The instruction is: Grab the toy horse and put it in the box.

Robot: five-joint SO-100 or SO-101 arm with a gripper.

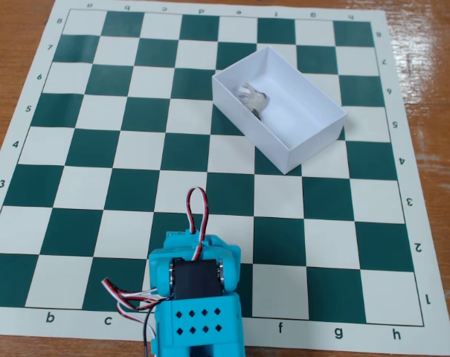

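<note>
- Toy horse (253, 100), a tiny grey-white plastic figurine with darker grey parts, lies inside the box near its upper-left corner as the fixed view shows it; whether it stands or lies on its side is too small to tell.
- The box (299, 152) is a white, shallow, rectangular cardboard one with thin walls and no lid, set at a slant on the upper-right part of the board, its long side running from upper left to lower right.
- Apart from the figurine, the white floor of the box is bare.
- The chessboard mat (83, 149), green and cream squares with a cream border carrying letters and numbers, lies flat on the brown wooden worktop (9, 44), which shows along the left, right and bottom edges.
- The turquoise plastic arm (197, 297) sits at the bottom middle of the view, folded low over the near rows of the board, well apart from the box.
- A black servo block (197, 279) is set into the arm's turquoise housing, with a panel of small dark holes below it.
- Red, white and black wires (198, 208) loop up from the top of the housing, and another bundle trails out at its lower left.
- The tool itself does not appear in this view, so I cannot tell how far open it is or whether it has hold of anything.
</note>
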